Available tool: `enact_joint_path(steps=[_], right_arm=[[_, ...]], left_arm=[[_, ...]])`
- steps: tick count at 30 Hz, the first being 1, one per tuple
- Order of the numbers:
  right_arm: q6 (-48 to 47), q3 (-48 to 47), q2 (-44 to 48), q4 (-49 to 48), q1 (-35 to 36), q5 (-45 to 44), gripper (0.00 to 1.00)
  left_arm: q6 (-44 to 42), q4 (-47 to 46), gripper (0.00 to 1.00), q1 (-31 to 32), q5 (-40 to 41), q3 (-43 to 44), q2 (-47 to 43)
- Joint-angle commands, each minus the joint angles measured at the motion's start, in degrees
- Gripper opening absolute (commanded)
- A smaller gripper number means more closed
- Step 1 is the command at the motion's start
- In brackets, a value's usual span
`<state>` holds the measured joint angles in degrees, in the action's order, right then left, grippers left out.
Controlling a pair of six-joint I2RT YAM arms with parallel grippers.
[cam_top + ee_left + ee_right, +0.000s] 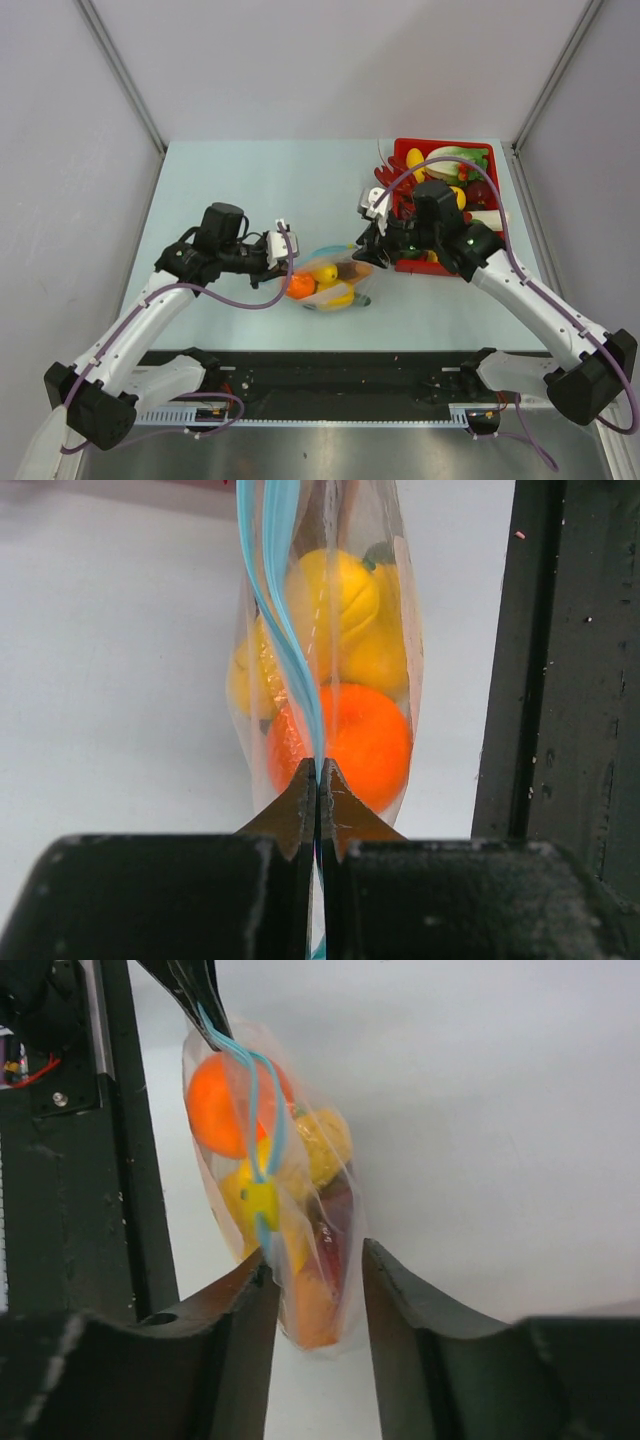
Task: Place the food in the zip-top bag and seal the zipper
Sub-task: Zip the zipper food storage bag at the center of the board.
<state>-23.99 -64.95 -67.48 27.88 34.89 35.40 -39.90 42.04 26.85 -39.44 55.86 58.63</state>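
The left gripper [318, 778] is clenching the thin light blue zipper [287, 650] of the clear floppy zip-top bag [360, 530], anchoring it; the right gripper [317, 1255], released, is straddling its right end to seal

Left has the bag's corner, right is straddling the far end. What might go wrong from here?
The zipper gapes mid-length, so food could spill if the zip-top bag tips. The right gripper has open jaws straddling the bulging bag, the strip beside one finger; closing may pinch food instead.
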Motion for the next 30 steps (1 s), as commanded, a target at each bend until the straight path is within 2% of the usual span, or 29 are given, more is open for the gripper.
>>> enact_joint_path(steps=[1,6,7,10,11,13,14,16,17,21,30], right_arm=[[0.4,-0.3,1.7,-4.1,0.8,0.5,0.39],[0.1,-0.3,1.7,-5.5,1.2,0.3,0.24],[0.0,-0.3,1.7,-5.5,1.4,0.4,0.15],[-0.6,-0.3,2.2,-5.6,1.8,0.2,0.02],[-0.8,-0.3,2.4,-5.6,2.2,0.1,0.0],[-1.4,-0.3,2.8,-5.9,2.9,0.0,0.0],[-1.4,-0.3,3.1,-5.9,3.0,-0.2,0.0],[-1.5,-0.3,3.1,-6.3,3.3,-0.2,0.0],[-1.5,-0.3,3.1,-6.4,3.4,-0.3,0.0],[-1.6,-0.3,3.1,-6.9,3.4,-0.4,0.0],[-0.4,-0.3,3.7,-6.9,3.5,-1.7,0.0]], left_arm=[[0.1,-1.1,0.0,-0.5,-2.0,0.0,0.1],[0.0,-1.0,0.0,-0.4,-2.0,0.4,0.5],[-0.2,-1.0,0.0,-0.5,-1.8,0.4,0.4],[-0.1,-1.1,0.0,-0.4,-1.8,0.8,0.3],[0.3,-1.4,0.08,-0.4,-2.0,1.3,0.3],[2.6,-3.7,0.23,-0.4,-3.3,4.0,-0.1],[7.4,-9.1,0.33,-0.3,-3.4,5.0,-0.3],[12.1,-15.0,0.44,0.8,-2.8,7.4,0.5],[13.8,-18.2,0.44,1.9,-2.1,8.5,1.3],[14.4,-20.1,0.48,8.5,0.5,14.4,7.7],[12.5,-21.7,0.45,13.6,-2.4,15.2,11.9]])
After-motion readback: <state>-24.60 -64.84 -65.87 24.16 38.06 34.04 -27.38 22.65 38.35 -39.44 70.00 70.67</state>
